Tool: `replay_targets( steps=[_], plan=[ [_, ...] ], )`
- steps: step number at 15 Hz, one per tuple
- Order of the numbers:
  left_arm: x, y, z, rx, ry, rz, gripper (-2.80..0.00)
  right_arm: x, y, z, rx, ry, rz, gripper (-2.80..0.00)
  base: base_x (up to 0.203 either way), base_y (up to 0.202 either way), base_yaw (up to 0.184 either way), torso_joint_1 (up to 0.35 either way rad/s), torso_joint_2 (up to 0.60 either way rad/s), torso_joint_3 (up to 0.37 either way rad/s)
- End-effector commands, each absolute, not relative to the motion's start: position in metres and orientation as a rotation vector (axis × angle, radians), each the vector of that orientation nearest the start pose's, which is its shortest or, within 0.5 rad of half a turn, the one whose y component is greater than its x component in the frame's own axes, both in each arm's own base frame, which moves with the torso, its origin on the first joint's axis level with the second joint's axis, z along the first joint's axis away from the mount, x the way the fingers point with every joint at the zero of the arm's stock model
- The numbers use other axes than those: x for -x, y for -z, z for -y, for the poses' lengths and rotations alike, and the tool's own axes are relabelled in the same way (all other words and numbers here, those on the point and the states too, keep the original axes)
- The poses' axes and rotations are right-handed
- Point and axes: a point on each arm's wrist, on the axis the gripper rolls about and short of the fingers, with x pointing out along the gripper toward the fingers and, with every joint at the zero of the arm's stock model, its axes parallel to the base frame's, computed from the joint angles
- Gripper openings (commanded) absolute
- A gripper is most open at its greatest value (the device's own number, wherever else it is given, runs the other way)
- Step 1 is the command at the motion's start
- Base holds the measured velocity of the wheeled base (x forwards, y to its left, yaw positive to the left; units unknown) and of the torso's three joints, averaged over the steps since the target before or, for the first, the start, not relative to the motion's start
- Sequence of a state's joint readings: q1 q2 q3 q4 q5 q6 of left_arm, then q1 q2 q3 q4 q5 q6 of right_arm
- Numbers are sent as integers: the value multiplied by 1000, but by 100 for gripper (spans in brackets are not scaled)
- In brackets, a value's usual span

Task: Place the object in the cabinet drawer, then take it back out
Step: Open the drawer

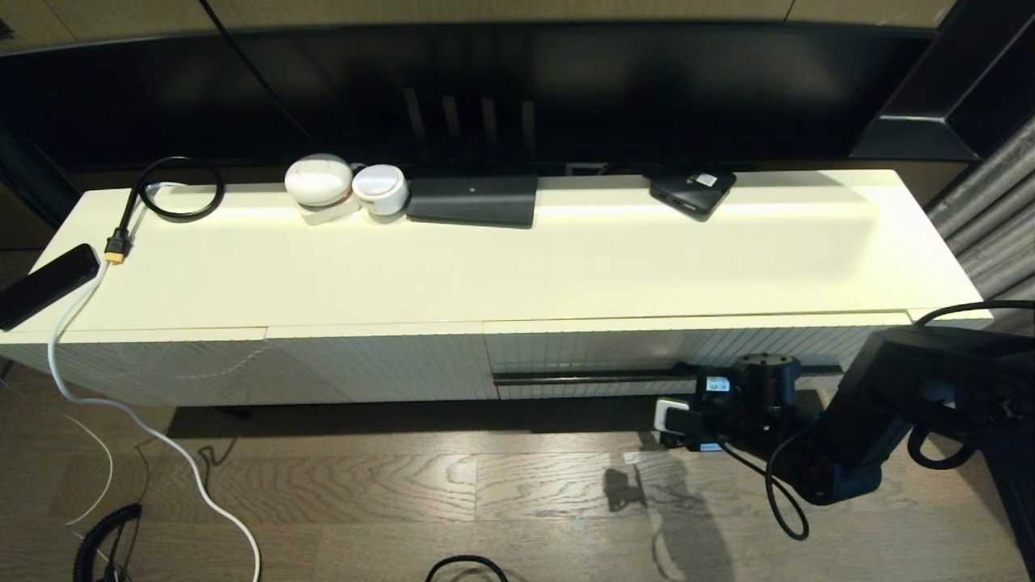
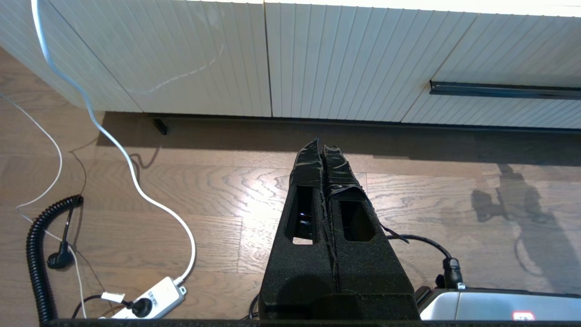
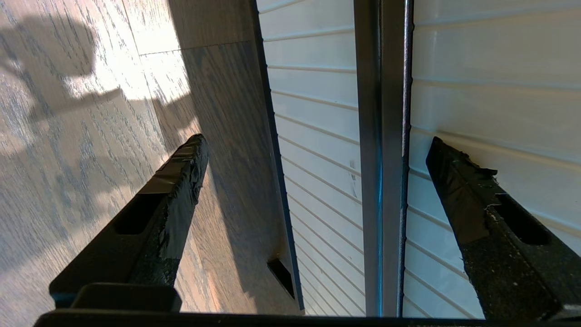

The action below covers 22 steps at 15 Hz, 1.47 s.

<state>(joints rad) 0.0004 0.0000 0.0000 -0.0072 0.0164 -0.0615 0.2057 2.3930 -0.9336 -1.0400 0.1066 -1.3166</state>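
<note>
**My right gripper at the closed drawer's handle**

Much is cut off or hard to read here. In the head view my right gripper (image 1: 687, 404) is mostly hidden behind its own wrist and cables, so only the wrist view shows its state: the fingers (image 3: 181, 181) are spread wide apart, one over the floor side and one over the ribbed front, with the black handle strip (image 3: 383, 159) running between them. They grip nothing. I cannot tell whether either fingertip touches the front.

The cabinet drawer (image 1: 631, 347) sits on the right half of the cabinet's front, shut flush, so its inside is out of sight. I cannot make out which item is the one to be stored.

My left gripper (image 2: 323, 156) does not appear in the head view; its own camera shows the two fingers pressed together, empty, hanging over the floor in front of the plain ribbed panels (image 2: 204, 59).

The cabinet top (image 1: 566, 259) is long, smooth and cream. Along its back edge lie two white round devices (image 1: 344, 186), a flat dark box (image 1: 473, 200) and a small black box (image 1: 693, 191). A looped black cable (image 1: 174, 190) and a black remote (image 1: 44, 284) lie at the left end. The floor (image 1: 404, 485) is brown wood plank, with a white cord (image 1: 162, 440) trailing across it to a power strip (image 2: 150, 299).
</note>
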Motion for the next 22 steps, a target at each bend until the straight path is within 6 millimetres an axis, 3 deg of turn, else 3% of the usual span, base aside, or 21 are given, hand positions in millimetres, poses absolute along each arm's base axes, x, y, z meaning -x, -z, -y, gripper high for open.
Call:
replay_targets(
  steps=[1,13,22],
  plan=[
    [23,-76,0,63,-17,8,-280,-402,2,-86,1318,-531,-137,0,0,0,0,0,0,0],
    [23,-76,0,63,-18,8,-280,-395,13,-87,1326,-561,-173,0,0,0,0,0,0,0],
    [23,-76,0,63,-18,8,-280,-371,14,-89,1329,-611,-221,0,0,0,0,0,0,0]
  ],
)
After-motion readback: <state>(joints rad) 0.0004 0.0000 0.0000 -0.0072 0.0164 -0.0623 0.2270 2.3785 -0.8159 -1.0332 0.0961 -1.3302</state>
